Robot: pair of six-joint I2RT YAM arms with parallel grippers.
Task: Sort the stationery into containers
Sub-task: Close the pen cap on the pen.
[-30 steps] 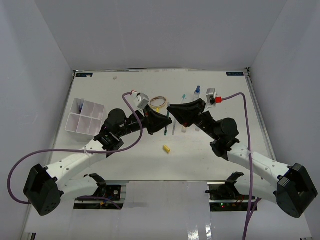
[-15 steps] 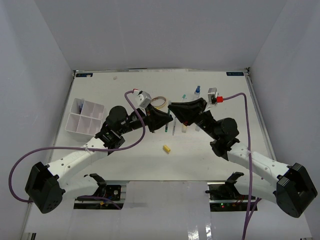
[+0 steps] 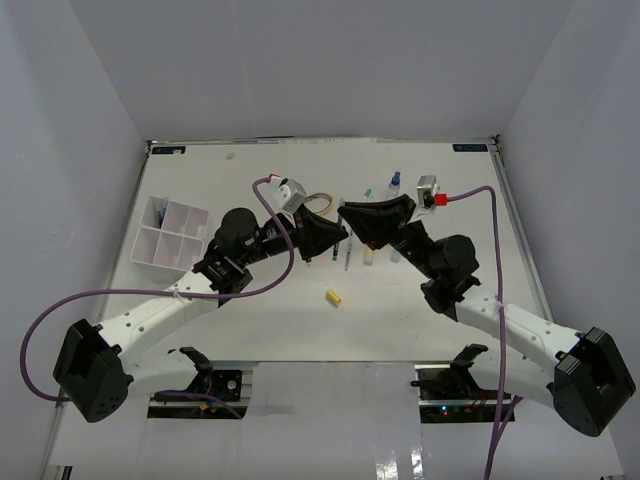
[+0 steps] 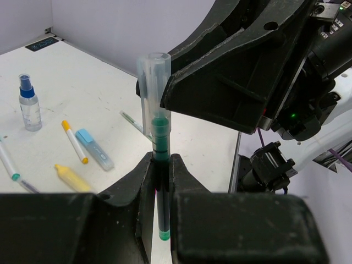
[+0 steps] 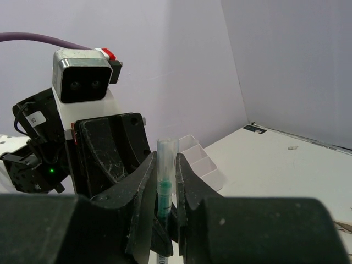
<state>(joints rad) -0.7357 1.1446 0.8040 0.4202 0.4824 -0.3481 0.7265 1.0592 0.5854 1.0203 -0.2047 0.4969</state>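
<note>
White bench (image 3: 250,320) across the whole overhead view. Divided white tray (image 3: 168,233) at mid-left, close beside the left arm. Meeting at frame centre: left fingers (image 4: 147,179) and right fingers (image 5: 149,181), both clenched on the same green pen (image 4: 160,132). Pen off the bench, standing vertical in both wrist views, clear cap on top, barrel pinched by the left fingers, cap by the right. Scattered at upper centre: tape ring (image 3: 318,203), spray bottle (image 4: 29,104), blue highlighter (image 4: 94,148). Alone below the fingers: yellow eraser (image 3: 333,297).
</note>
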